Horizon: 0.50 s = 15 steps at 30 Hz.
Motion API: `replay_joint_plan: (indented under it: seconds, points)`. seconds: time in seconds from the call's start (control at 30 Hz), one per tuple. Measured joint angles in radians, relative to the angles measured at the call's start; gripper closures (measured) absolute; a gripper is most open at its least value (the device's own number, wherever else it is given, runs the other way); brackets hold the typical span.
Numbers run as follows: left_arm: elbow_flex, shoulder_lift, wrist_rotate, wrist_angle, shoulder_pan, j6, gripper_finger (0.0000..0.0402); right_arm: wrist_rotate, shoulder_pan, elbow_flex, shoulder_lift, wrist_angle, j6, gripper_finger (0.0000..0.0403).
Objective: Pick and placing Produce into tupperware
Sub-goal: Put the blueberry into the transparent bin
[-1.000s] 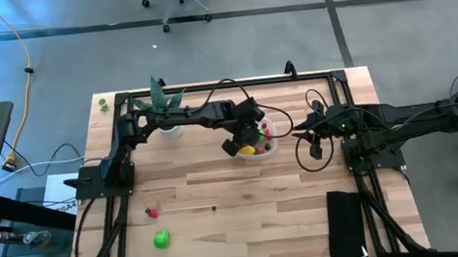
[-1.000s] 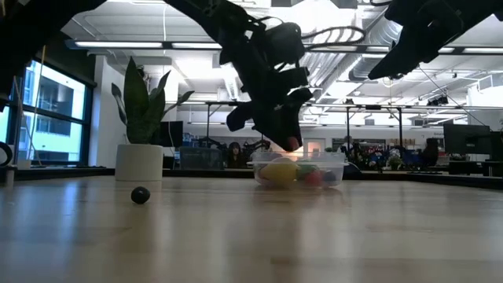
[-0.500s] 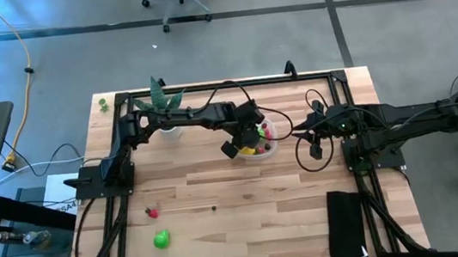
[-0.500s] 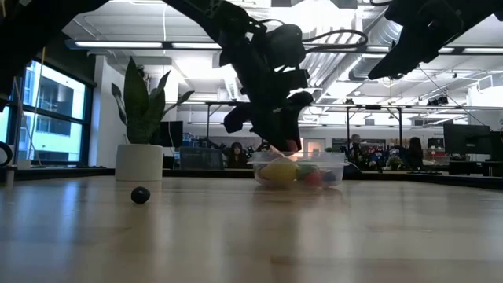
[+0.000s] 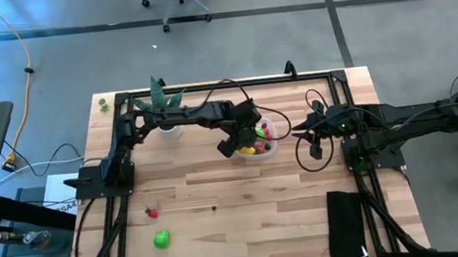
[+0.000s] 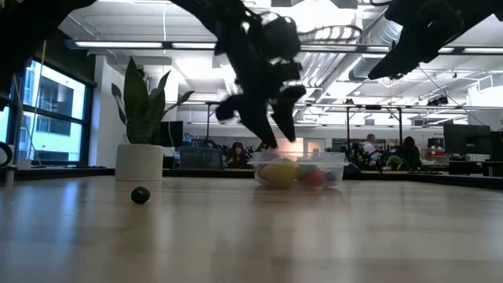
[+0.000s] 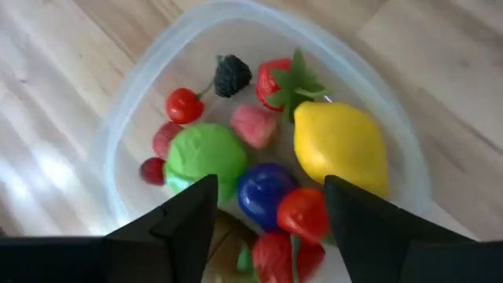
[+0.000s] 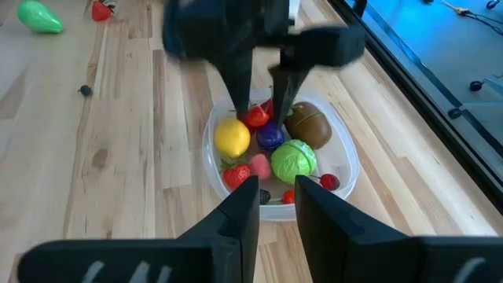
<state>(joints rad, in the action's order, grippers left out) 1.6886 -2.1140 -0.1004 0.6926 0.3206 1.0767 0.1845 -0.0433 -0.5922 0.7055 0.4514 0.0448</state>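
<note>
The clear tupperware (image 5: 260, 142) stands on the wooden table right of centre. It holds a yellow lemon (image 7: 339, 145), a green ball (image 7: 206, 153), a blue piece, strawberries and cherries. My left gripper (image 7: 271, 206) hangs open just above this produce, pointing steeply down, with nothing between its fingers (image 8: 263, 82). My right gripper (image 8: 277, 200) waits to the container's right, raised, its fingers narrowly open and holding nothing. A red strawberry (image 5: 151, 212), a green fruit (image 5: 162, 238) and a dark berry (image 6: 140, 195) lie on the table near the front left.
A spiky plant in a white pot (image 5: 167, 118) stands at the far left, close to my left arm. A black flat object (image 5: 346, 223) lies at the near right. A black frame (image 5: 207, 88) runs around the table. People sit in the room behind.
My left gripper has opened above the tupperware. The small red piece seen at its fingertips before no longer shows there. The hand has stayed over the container. My right arm has kept still.
</note>
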Motion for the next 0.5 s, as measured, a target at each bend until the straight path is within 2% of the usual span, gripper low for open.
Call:
replay_joint_plan:
  seconds: [0.13,0.37,0.5]
  points:
    - [0.001,0.078,-0.029,0.124,-0.003,-0.011,0.0177,0.0,0.0,0.0,0.0,0.0,0.0,0.0329]
    - [-0.003,0.18,-0.118,0.497,-0.061,-0.156,0.0177,0.0,0.0,0.0,0.0,0.0,0.0,0.0329]
    - [-0.09,0.22,-0.12,0.52,-0.153,-0.227,0.0177,0.0,0.0,0.0,0.0,0.0,0.0,0.0329]
